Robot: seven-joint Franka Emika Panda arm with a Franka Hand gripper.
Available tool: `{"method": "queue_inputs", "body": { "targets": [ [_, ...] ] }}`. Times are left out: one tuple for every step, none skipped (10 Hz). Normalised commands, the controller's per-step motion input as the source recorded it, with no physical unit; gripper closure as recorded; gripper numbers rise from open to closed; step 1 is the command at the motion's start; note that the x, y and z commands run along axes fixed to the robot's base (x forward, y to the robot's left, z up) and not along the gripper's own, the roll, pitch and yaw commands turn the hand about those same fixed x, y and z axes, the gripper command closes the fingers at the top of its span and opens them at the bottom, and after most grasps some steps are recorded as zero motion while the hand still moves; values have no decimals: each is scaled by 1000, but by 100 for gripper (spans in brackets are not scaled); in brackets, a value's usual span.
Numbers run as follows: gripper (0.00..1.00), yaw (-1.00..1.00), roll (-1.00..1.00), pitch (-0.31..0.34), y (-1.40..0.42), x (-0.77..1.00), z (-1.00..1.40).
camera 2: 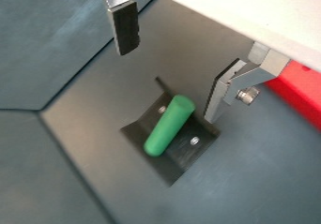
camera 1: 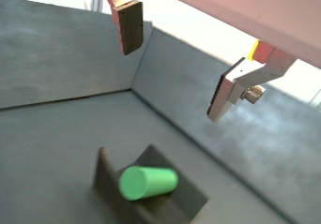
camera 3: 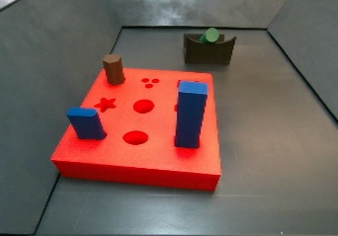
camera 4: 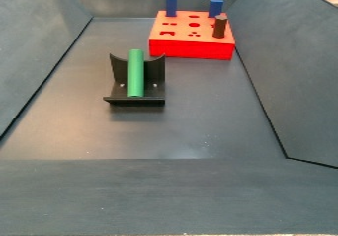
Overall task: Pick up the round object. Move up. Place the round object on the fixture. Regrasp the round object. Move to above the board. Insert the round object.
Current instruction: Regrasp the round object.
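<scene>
Green round object [camera 4: 133, 73] lies in the notch of the fixture [camera 4: 113, 81], left of centre in a side view; no finger touches it. Largest is the board [camera 3: 138, 131], red, mid-frame in a side view, carrying a tall blue block [camera 3: 192, 114], a short blue block [camera 3: 87, 122] and a brown peg [camera 3: 114, 70]. The gripper [camera 2: 175, 64] hangs released above the peg in both wrist views, fingers [camera 2: 126, 28] spread wide.
</scene>
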Motion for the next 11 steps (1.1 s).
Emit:
{"method": "queue_inputs", "body": {
  "targets": [
    [0,16,1000,0,-24,35,-9],
    [0,20,1000,23,-28,48,-13],
    [0,23,1000,37,-29,57,-15],
    [0,37,1000,79,-33,73,-13],
    [0,51,779,112,-40,88,-11],
    [0,69,591,129,-40,95,-17],
    [0,90,413,133,-40,97,-16],
    [0,113,289,126,-32,92,-9],
    [0,135,211,97,-34,78,-9],
    [0,167,220,47,73,32,-1000],
    [0,171,211,35,74,34,-1000]
  ]
}}
